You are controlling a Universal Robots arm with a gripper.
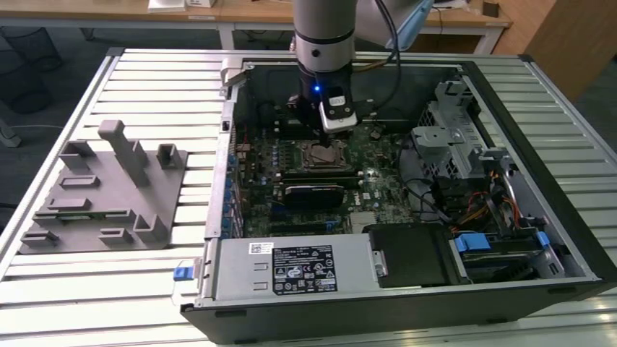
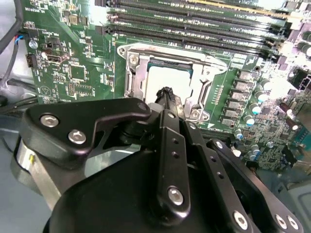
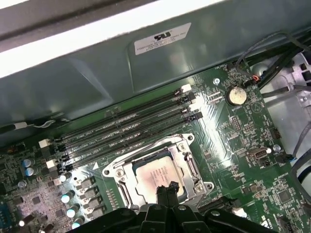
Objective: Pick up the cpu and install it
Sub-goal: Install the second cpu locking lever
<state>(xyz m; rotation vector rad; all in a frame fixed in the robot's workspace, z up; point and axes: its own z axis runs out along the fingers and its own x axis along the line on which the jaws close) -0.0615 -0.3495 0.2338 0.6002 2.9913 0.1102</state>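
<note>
Slatted metal table [image 1: 126, 278] carries an open PC case [image 1: 501, 289] and, on the exterior view's left, a grey fixture block [image 1: 101, 191]. Inside the case, the gripper [image 3: 166, 190] hangs with fingertips together just above the cpu [image 3: 158, 175], which lies seated in the socket [image 3: 112, 171] on the motherboard [image 3: 238, 145], memory slots [image 3: 121, 128] beyond.

One cpu [image 3: 156, 175] in one socket frame [image 3: 192, 167]. Four memory slots [image 3: 121, 131]. One coin battery [image 3: 236, 95]. One grey block [image 1: 101, 191] on tabletop [image 1: 106, 289]. One computer case [image 1: 318, 318]. One end effector [image 3: 166, 190].
</note>
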